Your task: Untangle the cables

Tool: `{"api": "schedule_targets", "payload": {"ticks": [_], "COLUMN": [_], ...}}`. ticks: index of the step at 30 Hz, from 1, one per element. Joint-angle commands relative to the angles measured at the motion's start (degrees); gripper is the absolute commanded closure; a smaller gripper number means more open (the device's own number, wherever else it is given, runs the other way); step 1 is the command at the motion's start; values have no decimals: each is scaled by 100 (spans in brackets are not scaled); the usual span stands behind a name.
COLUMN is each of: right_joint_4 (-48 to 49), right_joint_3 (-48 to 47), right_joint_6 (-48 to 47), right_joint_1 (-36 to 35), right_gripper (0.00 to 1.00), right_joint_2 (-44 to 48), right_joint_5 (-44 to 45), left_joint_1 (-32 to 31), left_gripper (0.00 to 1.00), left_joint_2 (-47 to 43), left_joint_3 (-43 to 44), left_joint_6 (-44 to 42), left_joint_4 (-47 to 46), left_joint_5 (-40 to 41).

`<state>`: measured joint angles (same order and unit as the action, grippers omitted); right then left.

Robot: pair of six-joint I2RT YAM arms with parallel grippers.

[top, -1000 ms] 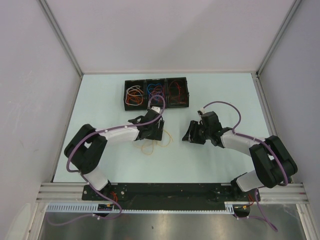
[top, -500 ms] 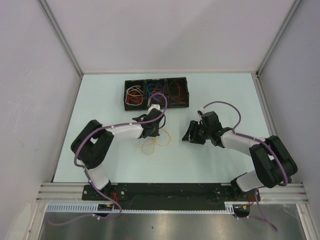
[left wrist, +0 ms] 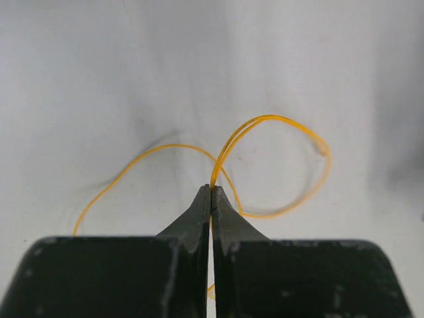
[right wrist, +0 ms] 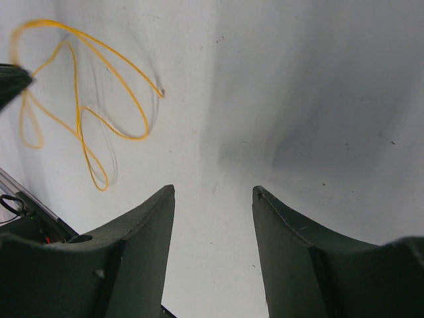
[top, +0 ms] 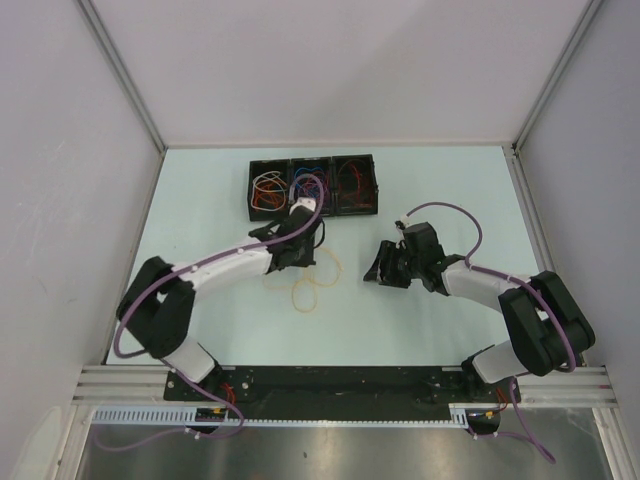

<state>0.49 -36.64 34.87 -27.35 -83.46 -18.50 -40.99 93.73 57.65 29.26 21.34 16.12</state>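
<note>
Near edge: both arms reach out over the pale table (top: 200, 200). The left gripper (left wrist: 212, 191) is low over the table centre, fingers together and pinched on a yellow cable (left wrist: 265, 118). The thin strand runs up out of the fingertips. From there the cable curls into one loop to the right, and a second strand trails off to the left on the table. In the top view its loose loops lie just on the near side of the gripper. The right gripper (right wrist: 213, 192) sits to the right, apart from the cable, fingers spread with nothing between them, only bare table. Far side: a black tray (top: 350, 213) with three compartments holds more cables (top: 268, 190): white and red on the left, blue and red in the middle, red on the right.
</note>
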Motion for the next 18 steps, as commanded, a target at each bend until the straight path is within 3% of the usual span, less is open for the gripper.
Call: {"api": "schedule_targets", "payload": {"ticks": [1,8,18], "right_joint_4": [162,162,179], "right_joint_3": [17,17,34], "right_joint_6": [-60,-68,-60], "right_joint_1": [28,28,28], "right_gripper": [45,45,46], "right_joint_2": [49,58,76], "right_joint_5": [-22,-22,-31], "left_joint_1": [-14,-23,30], "left_gripper": [100,100,100], "left_joint_2": [-952,-1489,-1192], "left_joint_3": [633,1160,3021], "left_joint_6": [-166,-306,-754], "left_joint_4": [545,977,1477], "left_joint_5": [32,119,462]}}
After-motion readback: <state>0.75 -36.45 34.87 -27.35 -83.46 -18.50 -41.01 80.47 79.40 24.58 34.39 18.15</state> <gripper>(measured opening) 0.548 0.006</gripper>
